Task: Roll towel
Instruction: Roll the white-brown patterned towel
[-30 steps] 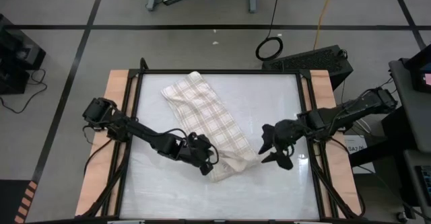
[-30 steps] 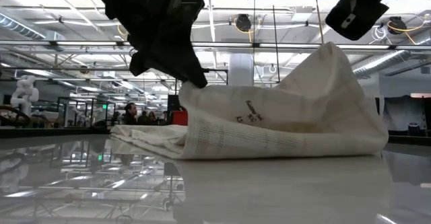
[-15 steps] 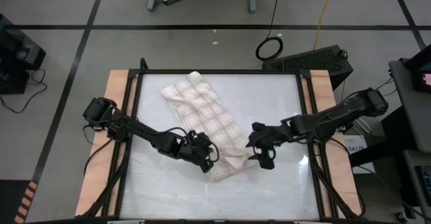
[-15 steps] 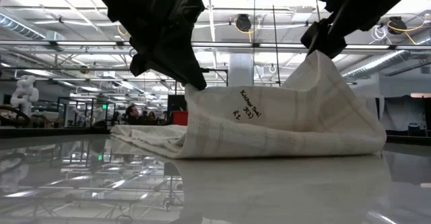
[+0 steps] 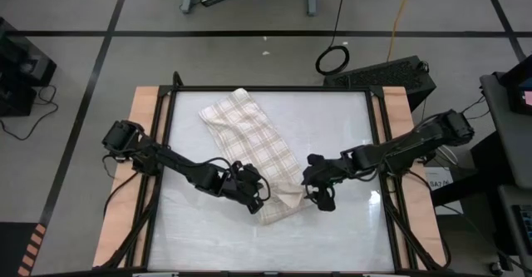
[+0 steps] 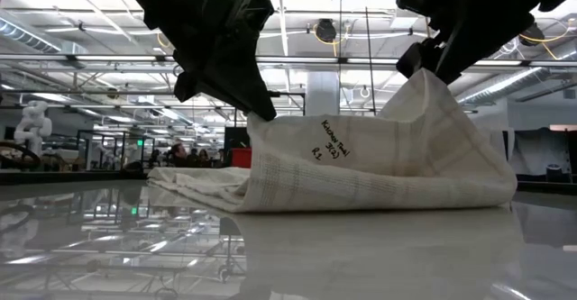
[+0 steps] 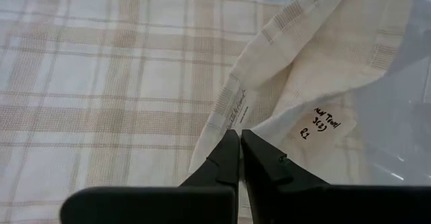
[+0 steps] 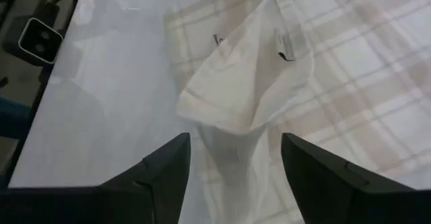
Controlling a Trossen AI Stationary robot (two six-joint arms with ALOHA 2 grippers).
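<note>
The cream towel (image 5: 249,140) with tan plaid stripes lies slantwise on the white table, from the far left toward the near middle. Its near end is bunched up into a raised fold (image 6: 379,147). My left gripper (image 5: 259,204) is shut on the left side of that near end. My right gripper (image 5: 314,195) is open at the near end's right side. In the right wrist view its fingers (image 8: 161,167) stand on either side of the raised corner (image 8: 232,103). In the low view it hangs right at the towel's peak (image 6: 431,73). My left gripper pinches a hemmed edge of the towel (image 7: 232,113) between its two fingertips, beside the handwritten label. The fingers slant down from the table's left side. The held edge (image 6: 260,120) is lifted off the table, and the cloth falls away to the table below it. My right gripper: whether its open fingers touch the raised corner, I cannot tell.
The glossy white tabletop (image 5: 341,127) has bare room to the right of the towel and along the near edge. A black frame and wooden rails (image 5: 141,144) run along both sides. A black keyboard-like object (image 5: 382,71) lies beyond the far right corner.
My right gripper has come down and toward the table's left, from clear of the towel to the raised right corner of its near end. The raised fold has shifted a little, and its handwritten face now shows in the low view.
</note>
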